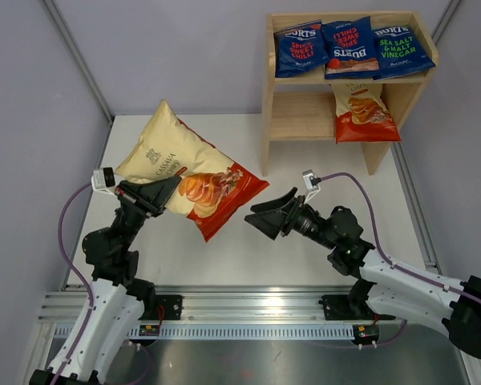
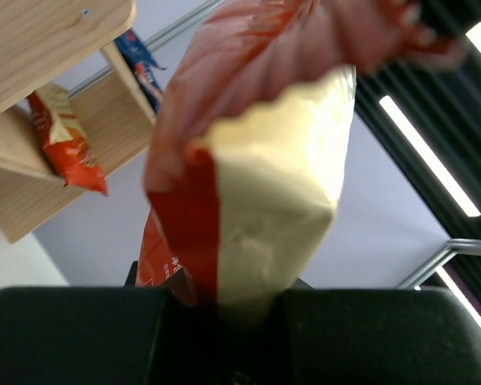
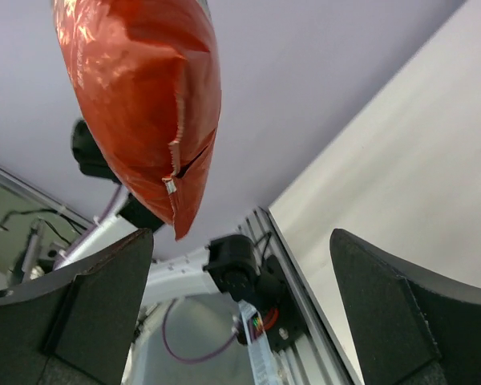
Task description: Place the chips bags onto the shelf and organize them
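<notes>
My left gripper [image 1: 170, 189] is shut on the edge of a cream-topped, red-bottomed chips bag [image 1: 194, 170] and holds it above the table; it fills the left wrist view [image 2: 264, 184], pinched at my left gripper [image 2: 228, 309]. My right gripper [image 1: 264, 216] is open and empty just right of the bag's red bottom [image 3: 144, 96], which hangs above its left finger [image 3: 96, 309]. The wooden shelf [image 1: 266, 104] stands at the back right. Three dark blue Burts bags [image 1: 350, 46] lie on its top tier. A second cream-and-red bag [image 1: 362, 112] leans on the lower tier's right side.
The lower tier's left half [image 1: 301, 116] is bare wood. The shelf also shows in the left wrist view [image 2: 48, 32] with its lower bag [image 2: 64, 144]. Grey walls close the sides and back. The metal rail [image 1: 248, 309] with the arm bases runs along the near edge.
</notes>
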`<state>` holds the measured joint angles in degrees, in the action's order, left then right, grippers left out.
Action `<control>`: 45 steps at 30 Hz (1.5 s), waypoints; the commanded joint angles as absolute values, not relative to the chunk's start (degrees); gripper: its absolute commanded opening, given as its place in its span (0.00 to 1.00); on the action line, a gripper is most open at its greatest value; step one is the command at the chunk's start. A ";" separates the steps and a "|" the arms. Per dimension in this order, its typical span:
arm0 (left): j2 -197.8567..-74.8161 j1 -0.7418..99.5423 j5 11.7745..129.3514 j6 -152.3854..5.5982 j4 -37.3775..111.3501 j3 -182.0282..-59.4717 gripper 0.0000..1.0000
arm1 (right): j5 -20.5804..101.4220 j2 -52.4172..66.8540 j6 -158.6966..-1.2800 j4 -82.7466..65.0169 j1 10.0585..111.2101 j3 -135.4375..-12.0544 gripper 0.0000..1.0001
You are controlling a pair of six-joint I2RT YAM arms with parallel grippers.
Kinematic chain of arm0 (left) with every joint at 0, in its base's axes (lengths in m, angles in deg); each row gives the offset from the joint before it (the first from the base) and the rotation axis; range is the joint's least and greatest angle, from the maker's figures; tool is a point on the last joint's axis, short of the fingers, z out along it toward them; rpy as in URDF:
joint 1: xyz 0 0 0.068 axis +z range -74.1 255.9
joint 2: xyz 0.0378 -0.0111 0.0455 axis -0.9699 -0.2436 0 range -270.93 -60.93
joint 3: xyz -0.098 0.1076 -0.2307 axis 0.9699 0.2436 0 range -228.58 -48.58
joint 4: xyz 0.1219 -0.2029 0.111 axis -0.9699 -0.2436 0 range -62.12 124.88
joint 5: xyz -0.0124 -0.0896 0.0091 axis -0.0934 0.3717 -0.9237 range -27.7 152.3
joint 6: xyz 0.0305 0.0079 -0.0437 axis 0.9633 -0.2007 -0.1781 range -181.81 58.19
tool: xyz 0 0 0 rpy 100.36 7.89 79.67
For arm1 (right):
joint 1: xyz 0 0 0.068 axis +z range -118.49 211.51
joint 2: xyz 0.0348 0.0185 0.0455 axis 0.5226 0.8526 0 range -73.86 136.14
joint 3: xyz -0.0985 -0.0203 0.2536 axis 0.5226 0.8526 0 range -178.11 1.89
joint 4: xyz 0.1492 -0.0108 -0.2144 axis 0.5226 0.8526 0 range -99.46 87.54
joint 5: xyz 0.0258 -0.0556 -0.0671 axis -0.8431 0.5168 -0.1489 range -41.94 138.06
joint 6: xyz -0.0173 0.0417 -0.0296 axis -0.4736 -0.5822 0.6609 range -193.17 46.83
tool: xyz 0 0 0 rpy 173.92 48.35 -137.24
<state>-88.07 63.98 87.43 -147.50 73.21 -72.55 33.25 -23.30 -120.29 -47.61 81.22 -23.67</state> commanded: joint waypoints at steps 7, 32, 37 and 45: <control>-90.37 56.40 73.22 -151.11 85.77 -73.10 0.01 | 36.29 -11.91 -125.64 -77.64 84.33 -28.69 0.99; -106.54 42.94 71.35 -141.53 106.15 -70.29 0.01 | 39.45 -15.59 -126.26 -70.38 85.03 -31.33 1.00; -109.53 40.66 73.03 -140.91 108.89 -71.17 0.04 | 43.31 -15.24 -125.82 -67.29 84.95 -32.04 0.87; -103.13 40.74 70.57 -135.75 91.18 -72.39 0.48 | 47.44 -17.69 -126.35 -66.24 84.33 -27.31 0.37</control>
<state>-106.53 41.22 70.47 -140.18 97.93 -69.20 42.78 -15.06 -126.08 -63.79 84.50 -28.72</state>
